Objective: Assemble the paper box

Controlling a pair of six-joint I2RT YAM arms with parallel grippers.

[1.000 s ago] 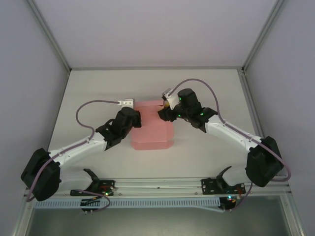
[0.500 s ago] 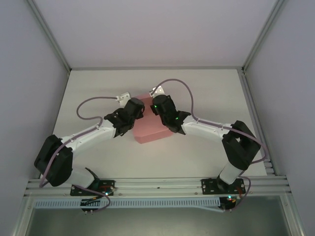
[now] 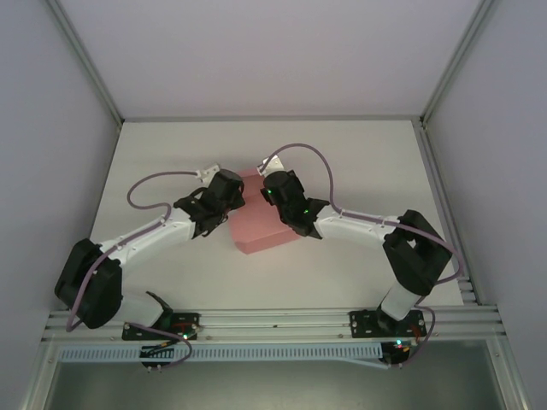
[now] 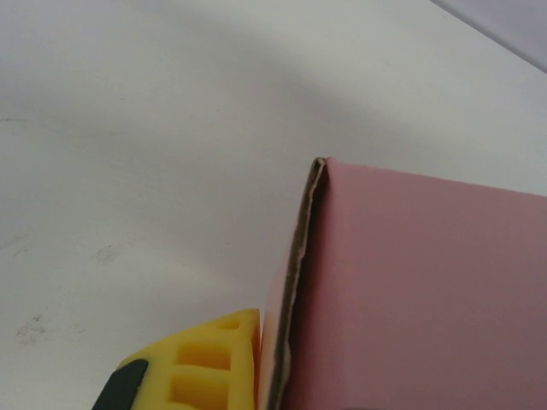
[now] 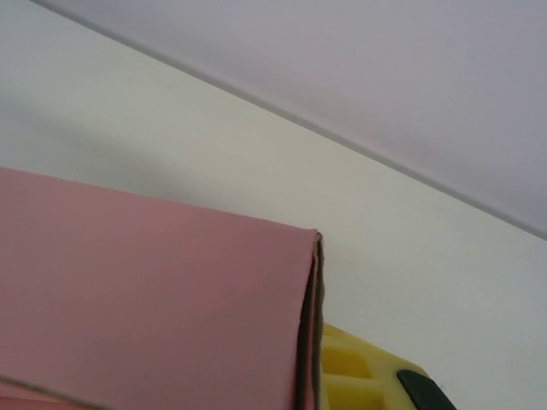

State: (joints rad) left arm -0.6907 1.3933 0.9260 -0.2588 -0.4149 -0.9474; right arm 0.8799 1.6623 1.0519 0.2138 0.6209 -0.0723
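Observation:
The pink paper box (image 3: 263, 229) lies mid-table as a narrow folded piece, its far end tucked between the two wrists. My left gripper (image 3: 237, 197) holds its left side. In the left wrist view a yellow finger (image 4: 205, 367) presses from outside on the doubled left wall of the paper box (image 4: 427, 290), and the other finger is hidden behind the pink panel. My right gripper (image 3: 273, 195) holds the right side. Its yellow finger (image 5: 355, 376) sits against the doubled right wall of the paper box (image 5: 154, 299), with its partner hidden.
The white table (image 3: 171, 154) is bare around the box. Grey walls (image 3: 51, 128) close the cell on three sides. A metal rail (image 3: 273, 323) runs along the near edge by the arm bases.
Both grippers have closed in on the far end of the pink piece. It has kept much the same narrow folded shape. The right arm's elbow has drawn inward.

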